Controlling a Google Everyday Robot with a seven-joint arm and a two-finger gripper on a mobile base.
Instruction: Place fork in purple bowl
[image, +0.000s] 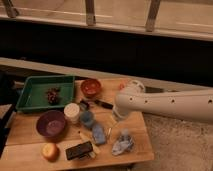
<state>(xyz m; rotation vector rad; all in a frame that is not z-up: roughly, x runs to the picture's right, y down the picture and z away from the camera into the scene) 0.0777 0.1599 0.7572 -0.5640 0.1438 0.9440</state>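
Nearest the front edge of the wooden tabletop (141, 131) lie a round orange-yellow fruit (50, 151), a dark flat packet (80, 150) and a crumpled bluish-white wrapper (122, 144). A pale-handled utensil (86, 138) lies just behind the packet. Farther in, the purple bowl (51, 124) stands at the left, with nothing visible inside it. To its right come a white cup (72, 112) and two blue-grey objects (98, 134). The fork (110, 130) lies flat on the wood between the blue objects and the wrapper, well apart from the purple bowl. The gripper (118, 119) hangs at the end of the white arm (165, 104), just above and behind the fork, its jaws released and holding nothing. Behind it lies a black-handled knife (102, 104). At the back stand an orange-red bowl (91, 87) and a green tray (31, 91) holding a dark clump
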